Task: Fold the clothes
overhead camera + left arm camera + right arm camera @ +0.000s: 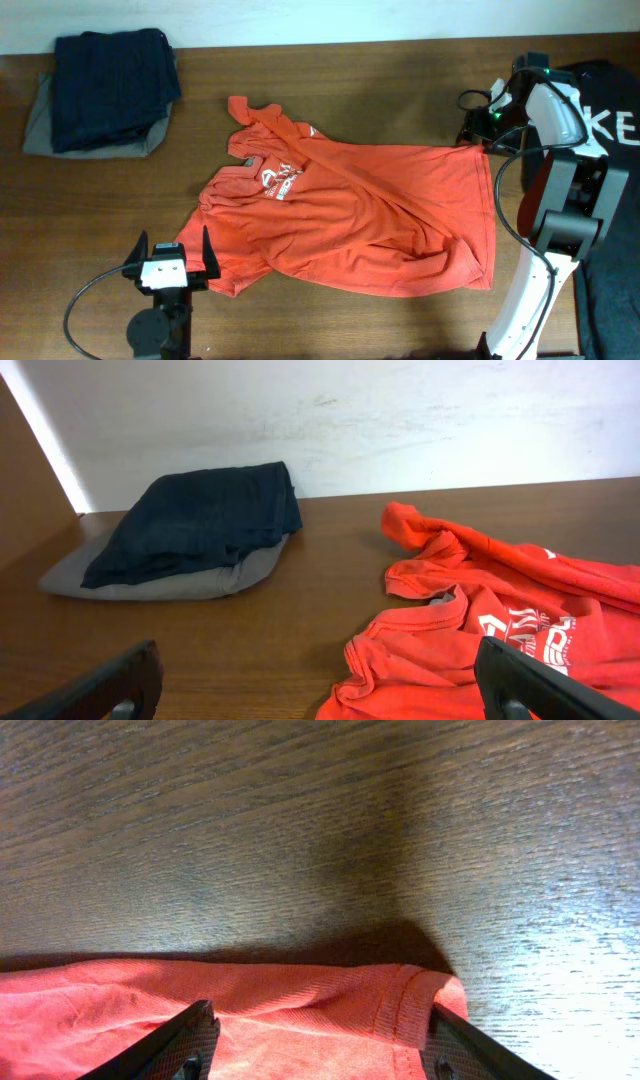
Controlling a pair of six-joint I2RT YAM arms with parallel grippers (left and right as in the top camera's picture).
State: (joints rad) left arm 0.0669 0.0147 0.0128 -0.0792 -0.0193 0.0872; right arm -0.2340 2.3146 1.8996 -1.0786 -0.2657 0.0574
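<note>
The orange-red T-shirt (370,210) lies crumpled on the wooden desk (400,80), spread from the middle toward the right edge. One sleeve is bunched up toward the far edge, and a long ridge of fabric runs diagonally across the body. White lettering (280,182) shows face up on the left part of the shirt, near the collar. The hem side points to the right edge and the collar side to the left.

The right gripper (474,135) is down at the far-right corner of the shirt. In the right wrist view its fingers (190,1040) stand apart on either side of the hem corner, with the stitched edge lying between them and bunched just beside the right-hand finger. The jaws are partly spread, and the cloth between them looks flat rather than pinched.

The left gripper (172,245) sits near the near edge of the desk, just beside the shirt's near-left corner. Its jaws are wide apart and hold nothing.

At the far-left corner of the desk a folded dark navy garment (110,85) rests on top of a folded grey garment (40,125), well apart from the shirt. A black cloth with white letters (615,110) lies at the right edge, behind the right arm.
</note>
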